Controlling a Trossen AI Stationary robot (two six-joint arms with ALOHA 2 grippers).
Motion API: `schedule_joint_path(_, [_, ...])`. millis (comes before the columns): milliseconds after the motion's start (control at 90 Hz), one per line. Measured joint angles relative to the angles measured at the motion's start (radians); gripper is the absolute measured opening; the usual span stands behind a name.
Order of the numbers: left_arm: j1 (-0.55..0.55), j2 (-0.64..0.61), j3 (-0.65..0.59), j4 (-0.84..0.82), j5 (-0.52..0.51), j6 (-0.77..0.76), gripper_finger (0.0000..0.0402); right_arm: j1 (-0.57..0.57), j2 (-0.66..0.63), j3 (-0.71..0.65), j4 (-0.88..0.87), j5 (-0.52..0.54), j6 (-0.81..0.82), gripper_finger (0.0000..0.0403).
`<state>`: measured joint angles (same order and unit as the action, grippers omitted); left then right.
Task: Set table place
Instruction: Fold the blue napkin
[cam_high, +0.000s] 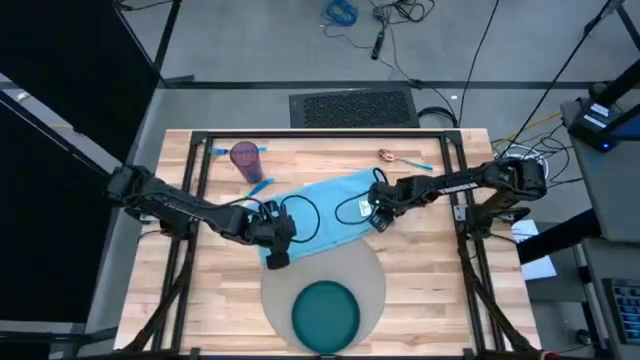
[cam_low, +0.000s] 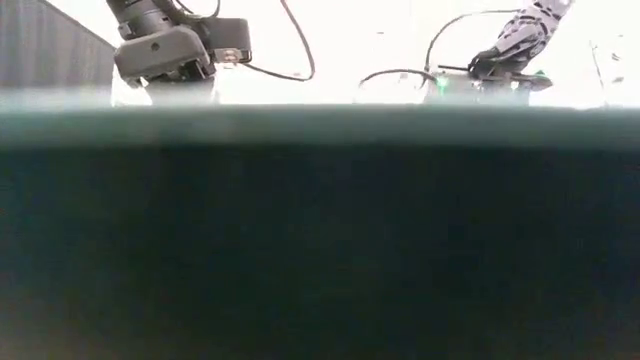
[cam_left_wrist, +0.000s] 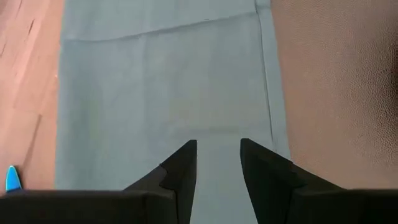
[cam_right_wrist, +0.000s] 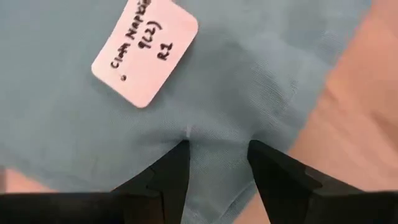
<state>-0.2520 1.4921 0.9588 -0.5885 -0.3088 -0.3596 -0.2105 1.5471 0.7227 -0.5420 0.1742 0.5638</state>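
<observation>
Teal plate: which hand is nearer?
Left. The left hand sits over the napkin's near corner, at the placemat's edge, just beyond the teal plate. The right hand is farther off, at the napkin's right edge.

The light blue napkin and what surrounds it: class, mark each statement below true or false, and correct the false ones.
1. Both grippers are at the napkin. True: the left gripper and the right gripper are at opposite ends.
2. The teal plate lies on the napkin. False: it lies on the grey placemat.
3. A white tag is on the napkin. True.
4. The purple cup stands on the placemat. False: it stands on the table.
</observation>
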Motion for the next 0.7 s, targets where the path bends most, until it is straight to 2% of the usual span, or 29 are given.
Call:
schedule_joint_path(133, [0.000,0.000,0.000,-0.005,0.000,0.000,0.0109,-0.045,0.002,-0.002,-0.040,0.164,0.018,0.0157])
schedule_joint_path(200, [0.000,0.000,0.000,-0.005,0.000,0.000,0.0109,-0.057,0.002,-0.004,-0.045,0.209,0.015,0.0157])
schedule_joint_path(400, [0.000,0.000,0.000,-0.008,0.000,0.000,0.0109,-0.003,0.002,0.053,-0.046,0.209,-0.059,0.0157])
schedule_joint_path(600, [0.001,0.000,0.000,-0.008,0.000,0.003,0.0109,0.097,0.001,0.212,-0.036,0.259,-0.118,0.0157])
schedule_joint_path(700, [0.001,0.000,0.000,-0.008,0.000,0.002,0.0109,0.137,0.000,0.279,0.016,0.221,-0.121,0.0157])
